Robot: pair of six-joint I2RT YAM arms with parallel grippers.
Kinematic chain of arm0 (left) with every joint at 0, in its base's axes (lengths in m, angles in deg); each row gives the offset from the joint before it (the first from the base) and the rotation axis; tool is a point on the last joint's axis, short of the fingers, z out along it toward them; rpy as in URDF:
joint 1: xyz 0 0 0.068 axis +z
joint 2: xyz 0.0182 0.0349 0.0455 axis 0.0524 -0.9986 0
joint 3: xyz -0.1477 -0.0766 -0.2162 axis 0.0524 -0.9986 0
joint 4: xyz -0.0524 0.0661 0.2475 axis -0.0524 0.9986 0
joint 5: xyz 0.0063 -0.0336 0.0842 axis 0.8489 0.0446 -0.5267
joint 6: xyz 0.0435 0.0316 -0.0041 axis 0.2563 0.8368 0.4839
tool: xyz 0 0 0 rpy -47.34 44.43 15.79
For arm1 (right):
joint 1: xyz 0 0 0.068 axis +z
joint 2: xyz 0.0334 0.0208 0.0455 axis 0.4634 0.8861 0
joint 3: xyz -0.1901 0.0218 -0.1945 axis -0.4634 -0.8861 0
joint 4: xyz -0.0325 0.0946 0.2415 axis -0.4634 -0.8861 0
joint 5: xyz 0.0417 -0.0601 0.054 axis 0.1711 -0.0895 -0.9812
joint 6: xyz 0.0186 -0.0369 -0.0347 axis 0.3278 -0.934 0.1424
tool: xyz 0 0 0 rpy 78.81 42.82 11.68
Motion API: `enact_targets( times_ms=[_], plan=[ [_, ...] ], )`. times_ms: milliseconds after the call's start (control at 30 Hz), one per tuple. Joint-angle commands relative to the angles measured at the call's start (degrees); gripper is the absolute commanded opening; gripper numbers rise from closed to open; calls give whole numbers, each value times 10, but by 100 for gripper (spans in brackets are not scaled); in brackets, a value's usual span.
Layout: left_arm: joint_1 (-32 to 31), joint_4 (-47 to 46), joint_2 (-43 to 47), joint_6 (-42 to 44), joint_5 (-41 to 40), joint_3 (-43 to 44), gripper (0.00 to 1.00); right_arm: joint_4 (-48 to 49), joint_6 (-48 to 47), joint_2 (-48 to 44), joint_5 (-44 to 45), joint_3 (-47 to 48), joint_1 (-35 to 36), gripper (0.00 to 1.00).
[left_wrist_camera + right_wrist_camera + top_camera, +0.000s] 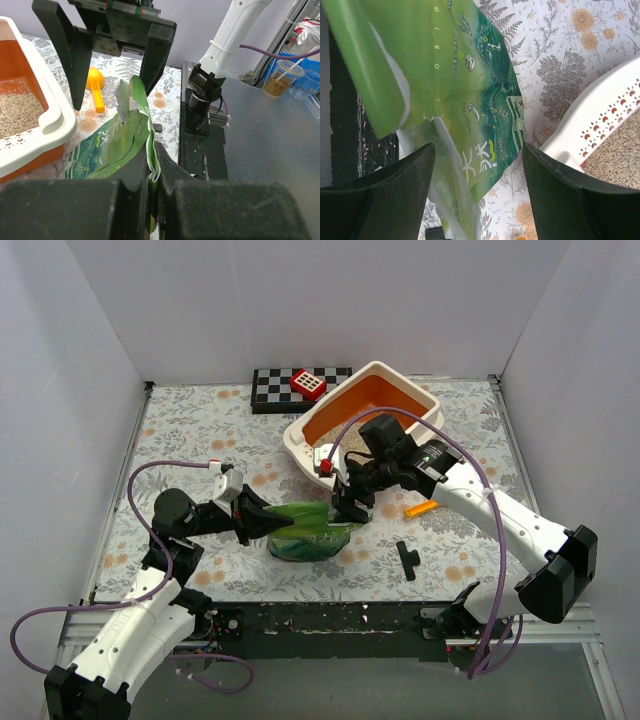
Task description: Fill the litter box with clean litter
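The litter box (400, 377), cream-rimmed with orange walls, sits at the back centre with clean litter (343, 446) on its floor; its rim (47, 122) and the litter (17, 112) also show in the left wrist view. A glossy green bag (310, 532) lies in front of it. My left gripper (268, 526) is shut on the bag's edge (150, 150). My right gripper (350, 508) hangs open over the bag's torn top (470, 165), its fingers (555, 185) on either side and apart from it. The box's slotted rim (607, 120) and litter (620, 155) lie beside it.
An orange scoop (421, 507) lies right of the bag, also visible as the scoop (95, 85) from the left wrist. A small black part (405, 558) rests near the front edge. A checkerboard (275, 388) with a red block (308, 385) stands at the back.
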Motion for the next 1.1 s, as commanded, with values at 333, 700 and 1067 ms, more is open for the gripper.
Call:
enact_targets(
  times_ms=[333,700,1067],
  plan=[
    [-5,-9,-7,38,-6,39,0,127,160,61,102,-21,5,2],
    [-5,129,-26,181,-134,124,0,254,666,2,417,-70,2,1],
    [-5,206,-17,221,-132,189,0,258,801,-69,607,-136,91,1]
  ],
)
